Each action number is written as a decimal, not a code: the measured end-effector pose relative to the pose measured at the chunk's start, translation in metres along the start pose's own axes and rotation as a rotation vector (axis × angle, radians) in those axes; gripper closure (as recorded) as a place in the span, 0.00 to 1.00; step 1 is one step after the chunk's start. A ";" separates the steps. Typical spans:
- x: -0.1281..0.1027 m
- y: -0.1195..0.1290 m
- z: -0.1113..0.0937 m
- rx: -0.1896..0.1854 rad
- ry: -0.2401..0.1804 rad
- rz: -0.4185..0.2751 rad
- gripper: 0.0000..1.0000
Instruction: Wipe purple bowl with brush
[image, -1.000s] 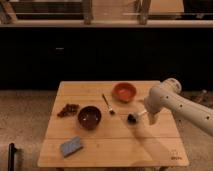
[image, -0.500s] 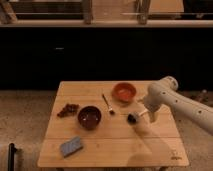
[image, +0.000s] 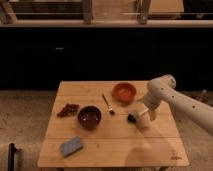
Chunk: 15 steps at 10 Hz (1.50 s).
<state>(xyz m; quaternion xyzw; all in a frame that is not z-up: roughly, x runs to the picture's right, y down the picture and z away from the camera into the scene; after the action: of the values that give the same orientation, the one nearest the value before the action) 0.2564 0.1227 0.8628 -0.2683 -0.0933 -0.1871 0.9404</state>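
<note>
The purple bowl (image: 89, 117) stands on the wooden table (image: 110, 150), left of centre, with a glossy reddish inside. The brush (image: 133, 118) is to its right, with its dark round head resting on the table and its white handle slanting up to the right. My gripper (image: 146, 113) is at the upper end of that handle, at the tip of the white arm (image: 172, 97) that reaches in from the right. The brush head is about a bowl's width to the right of the purple bowl.
An orange bowl (image: 124, 92) stands at the back of the table, just behind the brush. A thin spoon-like utensil (image: 107, 104) lies between the two bowls. A blue-grey sponge (image: 72, 146) lies front left. A pile of small dark-red bits (image: 68, 109) sits at the left.
The arm has shifted slightly to the left and my gripper sits a little lower. The bowls, sponge and utensil have not moved.
</note>
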 end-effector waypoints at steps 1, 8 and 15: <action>0.004 0.000 0.002 -0.002 -0.009 0.002 0.20; 0.034 0.002 0.022 0.022 -0.115 0.048 0.20; 0.036 0.004 0.041 0.004 -0.183 0.063 0.20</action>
<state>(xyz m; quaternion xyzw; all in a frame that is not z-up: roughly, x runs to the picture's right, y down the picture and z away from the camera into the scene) 0.2879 0.1374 0.9053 -0.2850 -0.1706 -0.1322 0.9339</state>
